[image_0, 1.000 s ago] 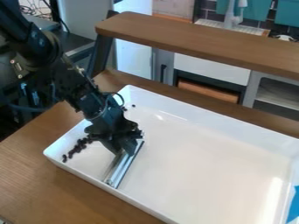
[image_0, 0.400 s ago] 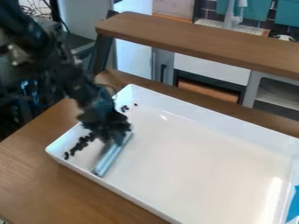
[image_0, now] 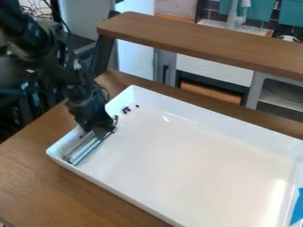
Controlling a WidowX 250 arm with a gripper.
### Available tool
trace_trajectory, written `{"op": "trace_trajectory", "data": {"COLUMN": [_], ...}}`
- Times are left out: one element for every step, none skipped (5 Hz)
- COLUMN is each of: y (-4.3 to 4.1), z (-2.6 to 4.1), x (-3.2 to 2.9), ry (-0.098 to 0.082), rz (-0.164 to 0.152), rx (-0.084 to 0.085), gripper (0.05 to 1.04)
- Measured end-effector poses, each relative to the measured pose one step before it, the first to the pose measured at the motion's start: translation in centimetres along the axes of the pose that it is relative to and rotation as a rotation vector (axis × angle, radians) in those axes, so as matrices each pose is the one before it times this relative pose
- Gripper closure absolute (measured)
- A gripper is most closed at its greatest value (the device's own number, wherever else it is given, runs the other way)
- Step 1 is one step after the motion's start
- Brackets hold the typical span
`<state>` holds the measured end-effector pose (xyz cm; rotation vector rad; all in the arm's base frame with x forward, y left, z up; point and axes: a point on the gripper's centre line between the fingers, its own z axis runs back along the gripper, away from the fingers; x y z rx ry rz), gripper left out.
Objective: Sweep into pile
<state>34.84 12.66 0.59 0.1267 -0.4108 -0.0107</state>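
Dark pellets (image_0: 126,110) lie just beside the pincer (image_0: 99,131) and beyond it; with the pincer clamped on the sweeper (image_0: 86,148), keep its long edge flat and use short, light strokes so none scatter; white tray (image_0: 201,164) beneath it, wooden tabletop (image_0: 71,193) around; farther back, a shelf (image_0: 207,46) and cabinets (image_0: 216,70).

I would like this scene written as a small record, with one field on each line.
container: white tray on wooden table
tool: long silvery bar, slanting inside the tray's left end
end effector: holding the bar near its upper end
material: small dark pieces, a few scattered near the tray's far-left corner
pile: cannot tell behind the bar
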Motion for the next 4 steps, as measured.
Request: {"op": "trace_trajectory", "data": {"y": [-0.510, -2.508, -4.437, -3.717], "z": [0.044, 1.367, 2.522, 0.633], "x": [-0.004, -0.006, 2.274, 0.677], "ry": [0.0052, 0.0632, 0.0079, 0.0075], "rz": [-0.0066, 0.0406, 0.0300, 0.0137], "rx": [-0.0214, -0.1197, -0.1096, -0.0512], "gripper": [0.731, 0.731, 0.731, 0.731]}}
